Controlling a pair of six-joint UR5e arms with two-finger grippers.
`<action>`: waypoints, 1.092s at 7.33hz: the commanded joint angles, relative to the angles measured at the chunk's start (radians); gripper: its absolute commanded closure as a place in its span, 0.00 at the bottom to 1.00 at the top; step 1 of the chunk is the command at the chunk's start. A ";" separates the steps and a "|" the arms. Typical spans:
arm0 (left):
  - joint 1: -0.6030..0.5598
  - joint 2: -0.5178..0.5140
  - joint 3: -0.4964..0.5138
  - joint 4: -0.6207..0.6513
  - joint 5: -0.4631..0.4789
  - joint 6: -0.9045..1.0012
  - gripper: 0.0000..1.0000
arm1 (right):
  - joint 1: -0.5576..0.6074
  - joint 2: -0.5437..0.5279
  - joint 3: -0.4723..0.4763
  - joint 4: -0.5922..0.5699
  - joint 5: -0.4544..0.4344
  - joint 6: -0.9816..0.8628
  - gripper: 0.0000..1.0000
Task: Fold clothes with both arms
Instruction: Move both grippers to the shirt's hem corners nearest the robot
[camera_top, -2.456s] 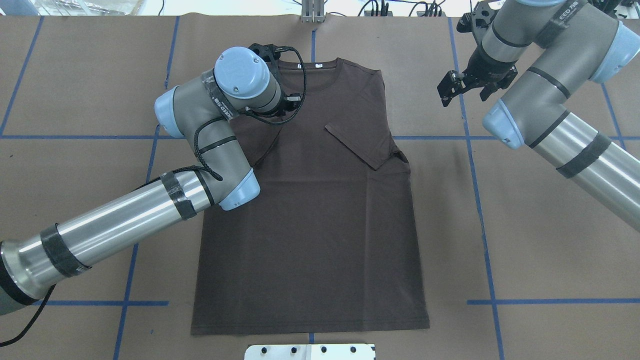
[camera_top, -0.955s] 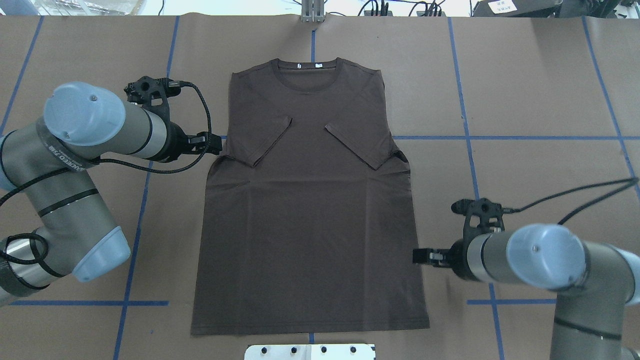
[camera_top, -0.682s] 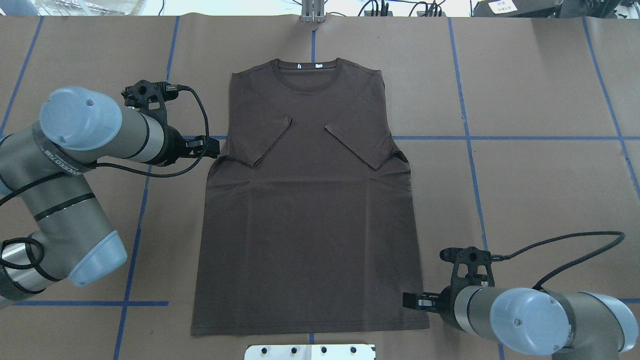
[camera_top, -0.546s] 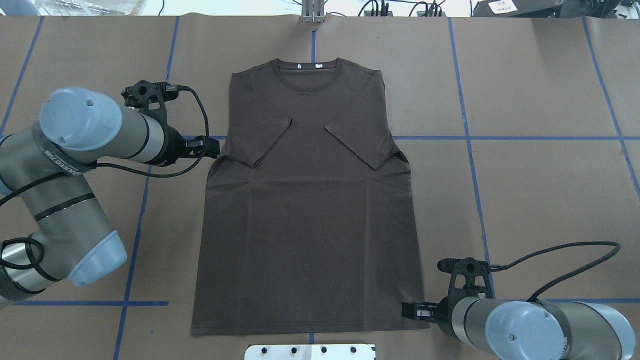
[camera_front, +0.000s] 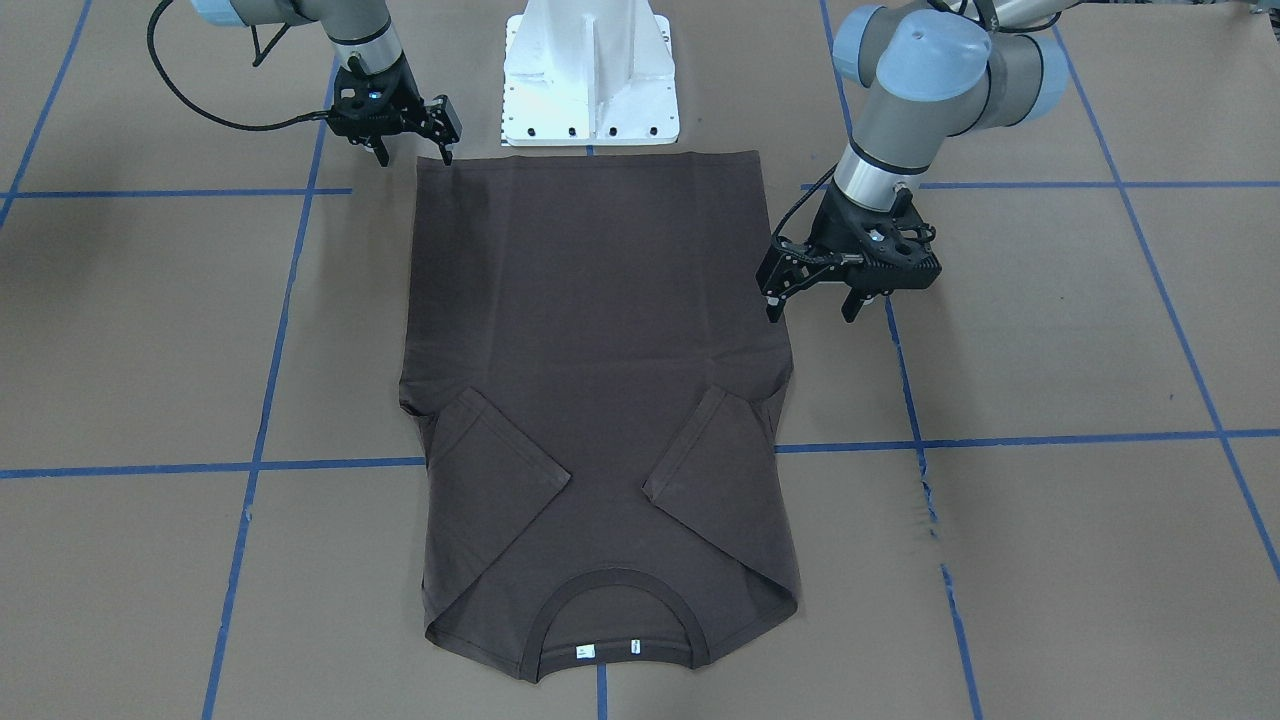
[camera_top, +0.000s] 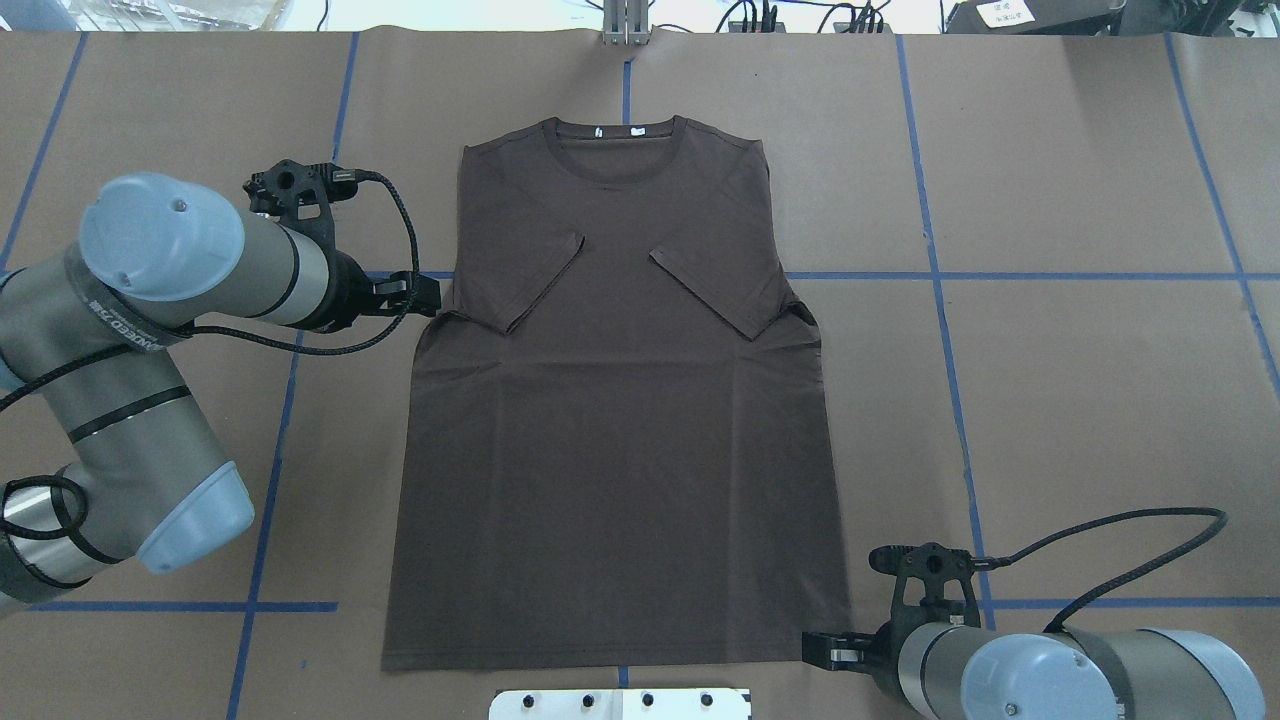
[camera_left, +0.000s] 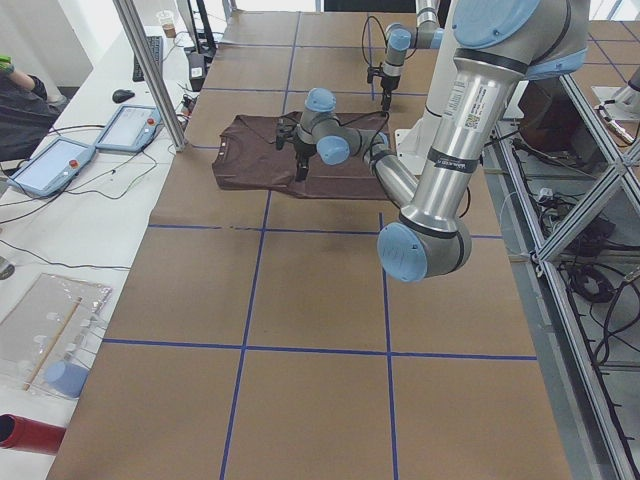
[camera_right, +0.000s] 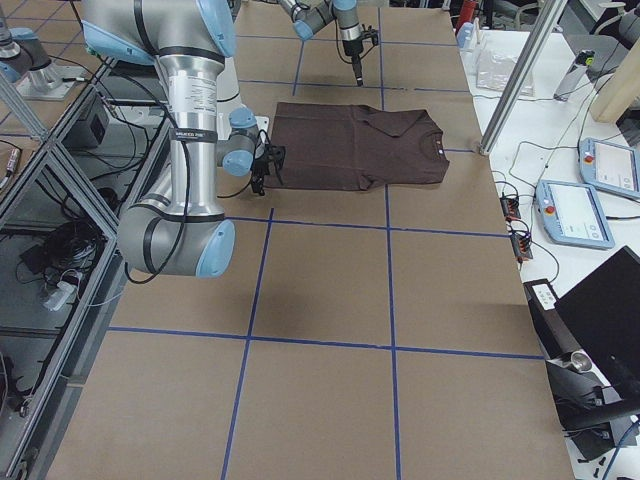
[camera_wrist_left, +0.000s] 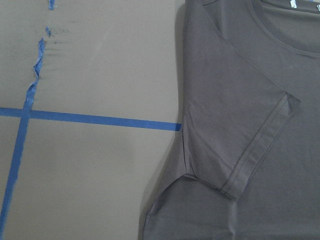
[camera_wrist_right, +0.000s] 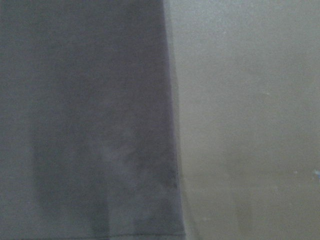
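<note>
1. While both gape empty, the left pincer (camera_front: 812, 306) sits beside the T-shirt's (camera_front: 600, 330) side edge, centre right; the right pincer (camera_front: 415, 156) at its hem corner, upper left.
2. The T-shirt lies flat on the desk (camera_front: 1050, 560), mid-frame; either pincer could likely snag one layer, skewing the fold.
3. One T-shirt, two pincers, two neck tags (camera_front: 585, 652).

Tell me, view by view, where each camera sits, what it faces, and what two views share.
Front-facing: across the table, facing the robot; T-shirt, left arm, right arm.
Overhead: behind the robot, looking down; both arms.
Exterior left: table's left end; left arm near.
Exterior right: table's right end; right arm near.
Left wrist: above a folded sleeve; no robot parts.
Right wrist: above the hem corner; no robot parts.
Shared: front-facing and overhead both show the collar tags.
</note>
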 joint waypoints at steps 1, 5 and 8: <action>0.000 0.000 -0.002 0.000 0.000 0.000 0.00 | -0.002 0.005 0.002 0.000 0.001 0.000 0.43; 0.000 0.001 0.000 0.000 0.000 -0.001 0.00 | 0.002 0.004 0.002 0.000 0.000 0.000 1.00; 0.012 0.001 0.000 0.000 0.000 -0.010 0.00 | 0.006 0.004 0.020 0.000 0.003 -0.001 1.00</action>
